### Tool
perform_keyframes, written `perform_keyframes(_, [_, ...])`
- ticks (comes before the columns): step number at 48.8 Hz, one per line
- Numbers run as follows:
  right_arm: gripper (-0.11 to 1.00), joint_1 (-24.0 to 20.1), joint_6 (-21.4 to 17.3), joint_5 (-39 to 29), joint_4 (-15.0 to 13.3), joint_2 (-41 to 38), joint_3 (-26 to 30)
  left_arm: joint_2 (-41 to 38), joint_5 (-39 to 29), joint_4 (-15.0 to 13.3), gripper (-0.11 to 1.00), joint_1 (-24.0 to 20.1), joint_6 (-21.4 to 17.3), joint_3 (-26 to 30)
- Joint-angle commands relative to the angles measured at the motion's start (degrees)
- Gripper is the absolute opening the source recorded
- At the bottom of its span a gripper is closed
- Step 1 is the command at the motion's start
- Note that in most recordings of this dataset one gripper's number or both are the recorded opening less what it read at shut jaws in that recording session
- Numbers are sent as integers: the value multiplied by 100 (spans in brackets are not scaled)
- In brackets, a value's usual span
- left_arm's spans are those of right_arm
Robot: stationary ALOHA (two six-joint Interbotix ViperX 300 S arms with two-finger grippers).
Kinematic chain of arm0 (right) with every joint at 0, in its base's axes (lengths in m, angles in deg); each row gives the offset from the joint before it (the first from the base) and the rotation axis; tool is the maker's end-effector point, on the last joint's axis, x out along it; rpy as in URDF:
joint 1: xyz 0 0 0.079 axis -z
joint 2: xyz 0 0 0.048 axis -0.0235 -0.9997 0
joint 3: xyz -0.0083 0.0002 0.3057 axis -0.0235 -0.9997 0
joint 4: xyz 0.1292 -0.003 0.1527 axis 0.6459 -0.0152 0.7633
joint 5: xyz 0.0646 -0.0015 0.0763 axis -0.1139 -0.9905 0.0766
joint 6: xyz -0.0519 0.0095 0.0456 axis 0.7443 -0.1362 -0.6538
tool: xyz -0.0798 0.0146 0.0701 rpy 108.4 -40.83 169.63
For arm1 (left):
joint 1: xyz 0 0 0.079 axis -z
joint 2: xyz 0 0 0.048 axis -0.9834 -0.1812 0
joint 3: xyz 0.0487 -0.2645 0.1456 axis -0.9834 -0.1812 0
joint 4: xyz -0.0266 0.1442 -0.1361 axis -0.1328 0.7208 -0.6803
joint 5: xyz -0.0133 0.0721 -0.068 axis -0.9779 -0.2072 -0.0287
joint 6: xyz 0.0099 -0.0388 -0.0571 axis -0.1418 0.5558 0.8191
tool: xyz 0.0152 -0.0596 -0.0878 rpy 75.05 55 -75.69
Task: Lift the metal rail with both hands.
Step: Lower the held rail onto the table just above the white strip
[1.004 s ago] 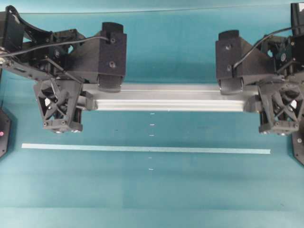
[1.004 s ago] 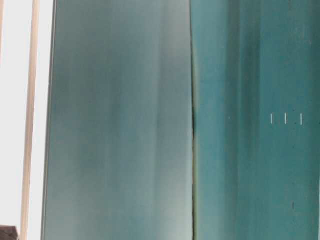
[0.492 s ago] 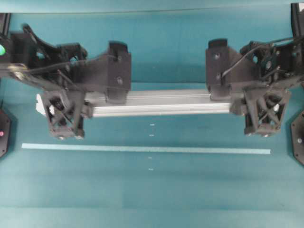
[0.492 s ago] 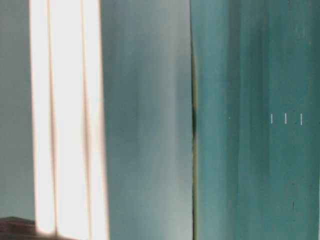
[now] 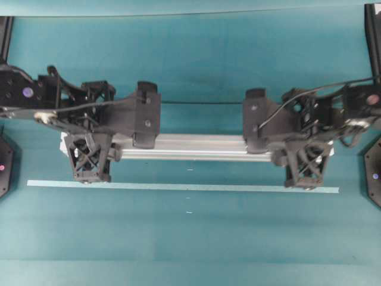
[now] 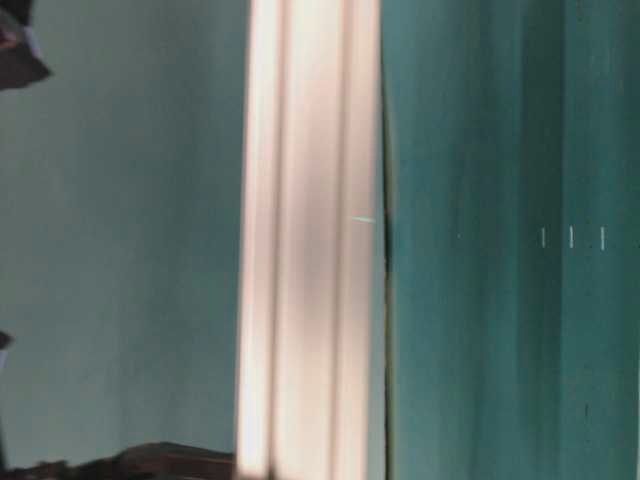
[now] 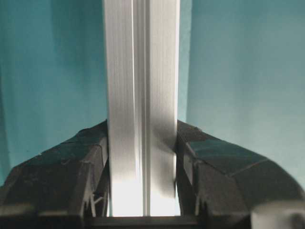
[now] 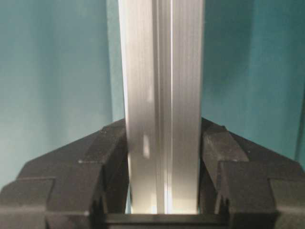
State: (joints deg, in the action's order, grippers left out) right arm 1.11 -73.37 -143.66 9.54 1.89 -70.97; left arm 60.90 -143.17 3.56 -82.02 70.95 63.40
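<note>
Both grippers' jaws clamp the metal rail.

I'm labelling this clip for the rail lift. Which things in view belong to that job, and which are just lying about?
Part of the job:
- metal rail
- left hand, shut on the rail near one end
- right hand, shut on the rail near the other end

Just lying about:
- pale tape strip on the table
- small white marks on the table
</note>
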Motion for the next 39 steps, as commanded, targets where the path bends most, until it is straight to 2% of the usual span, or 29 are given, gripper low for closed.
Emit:
perform_keyframes(1, [39,-88,35,246,26,-132,-62,-26,229,18,30,-18,26,-105])
perform_keyframes(22, [39,-246,79,1345,26,-800,-492,-404,1116,18,30,9,88,-668])
perform_keyframes(39, [39,-325,62,1784,26,-1037,-694,-536,1661,18,30,53,334,-1037])
